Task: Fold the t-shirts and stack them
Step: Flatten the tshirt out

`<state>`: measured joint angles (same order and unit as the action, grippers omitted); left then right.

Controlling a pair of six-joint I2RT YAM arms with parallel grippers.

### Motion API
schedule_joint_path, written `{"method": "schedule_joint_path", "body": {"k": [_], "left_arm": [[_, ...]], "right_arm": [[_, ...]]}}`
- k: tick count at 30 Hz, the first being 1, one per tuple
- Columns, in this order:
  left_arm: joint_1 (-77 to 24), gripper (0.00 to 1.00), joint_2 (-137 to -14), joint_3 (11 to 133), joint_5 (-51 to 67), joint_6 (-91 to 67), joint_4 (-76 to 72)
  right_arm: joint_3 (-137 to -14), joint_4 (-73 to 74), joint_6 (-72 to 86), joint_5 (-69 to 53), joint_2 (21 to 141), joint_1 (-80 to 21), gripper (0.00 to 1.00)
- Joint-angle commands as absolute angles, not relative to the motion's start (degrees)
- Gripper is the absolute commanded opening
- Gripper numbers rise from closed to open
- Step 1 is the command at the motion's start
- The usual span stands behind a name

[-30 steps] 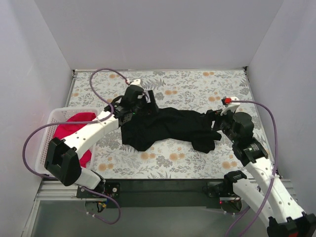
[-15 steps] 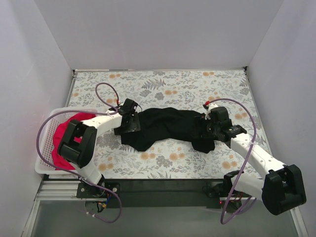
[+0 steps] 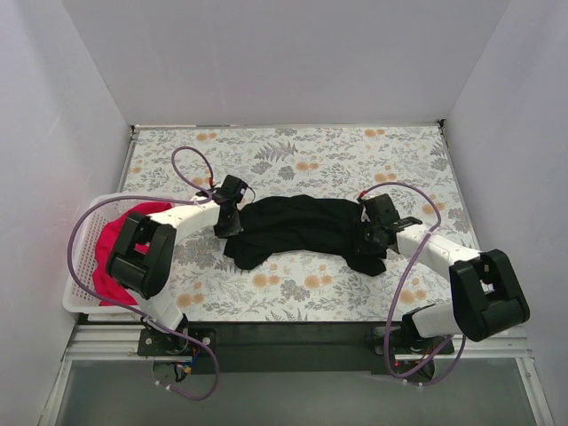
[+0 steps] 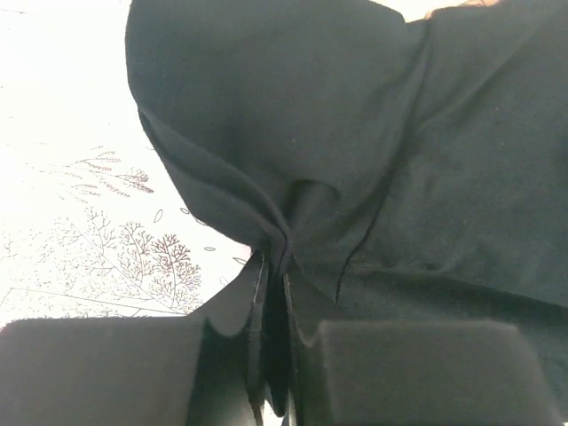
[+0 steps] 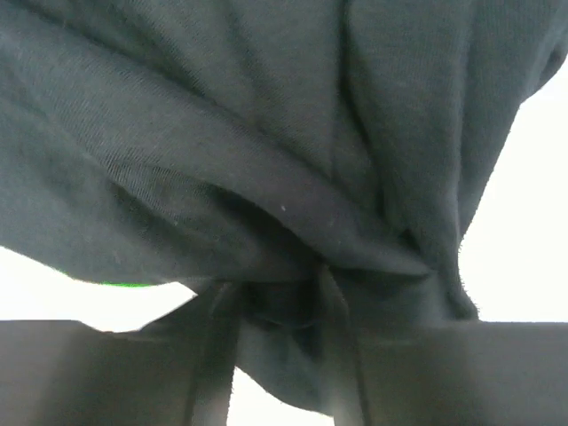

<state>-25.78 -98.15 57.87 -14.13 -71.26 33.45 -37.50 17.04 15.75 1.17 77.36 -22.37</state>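
The black t-shirt (image 3: pixel 302 226) lies crumpled across the middle of the flowered table. My left gripper (image 3: pixel 231 216) sits low at its left end. In the left wrist view the jaws (image 4: pixel 273 266) are shut on a pinched fold of black cloth (image 4: pixel 355 133). At the shirt's right end is my right gripper (image 3: pixel 370 227). Its wrist view shows bunched black cloth (image 5: pixel 222 133) between the fingers (image 5: pixel 280 293), with creases running into the grip. The red-pink t-shirt (image 3: pixel 124 238) lies heaped in the basket at the left.
A white lattice basket (image 3: pixel 78 288) stands at the table's left edge beside my left arm. Purple cables loop over both arms. White walls close in the table on three sides.
Both arms have come down onto the ends of the black t-shirt. The left gripper, open a second ago, has closed on the cloth, and the right is still closing.
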Motion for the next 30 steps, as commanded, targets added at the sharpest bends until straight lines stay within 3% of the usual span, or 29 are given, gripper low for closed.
{"method": "schedule_joint_path", "body": {"k": [1, 3, 5, 8, 12, 14, 16, 18, 20, 23, 25, 30], "left_arm": [[-26.0, 0.00, -101.1, 53.9, -6.8, -71.9, 35.5], [-26.0, 0.00, -95.8, 52.2, -6.2, -72.2, 35.9], [-26.0, 0.00, -89.6, 51.9, -5.9, -72.2, 38.6], [-26.0, 0.00, -80.9, 53.8, -5.2, -72.3, 43.0], [-26.0, 0.00, -71.6, 57.6, 0.3, -72.9, 45.3], [-26.0, 0.00, -68.2, 59.1, 5.1, -73.3, 45.1], [-25.9, 0.00, -66.8, 60.5, 9.9, -73.7, 45.0], [-26.0, 0.00, -66.2, 60.8, 13.4, -74.4, 44.5], [-26.0, 0.00, -65.2, 59.3, 14.1, -74.9, 43.0], [-26.0, 0.00, -64.8, 56.1, 13.7, -76.3, 41.2], [-26.0, 0.00, -64.8, 54.2, 12.7, -77.4, 40.5], [-25.9, 0.00, -63.0, 50.5, 8.3, -79.1, 39.2]], "right_arm": [[-41.3, 17.4, 14.9, 2.4, 79.4, -22.8, 0.30], [-45.3, 19.0, 13.6, 4.7, 79.0, -22.7, 0.09], [-50.3, 22.7, 12.6, 8.7, 78.6, -22.7, 0.02], [-64.0, 27.7, 9.6, 13.4, 80.7, -22.6, 0.01], [-88.5, 33.1, 1.1, 8.9, 90.7, -22.4, 0.01], [-105.1, 36.3, 0.7, 7.9, 99.4, -22.3, 0.09], [-113.8, 40.1, 1.6, 7.0, 104.0, -22.4, 0.44], [-117.1, 40.5, 2.5, 4.3, 106.0, -22.7, 0.87], [-112.2, 39.4, 2.7, 1.3, 104.0, -23.0, 0.97], [-104.0, 37.5, 3.2, -2.0, 99.9, -23.9, 0.97], [-92.3, 34.4, 3.9, -4.4, 97.0, -24.7, 0.96], [-70.3, 20.8, 8.9, -12.8, 89.0, -25.7, 0.83]]}}
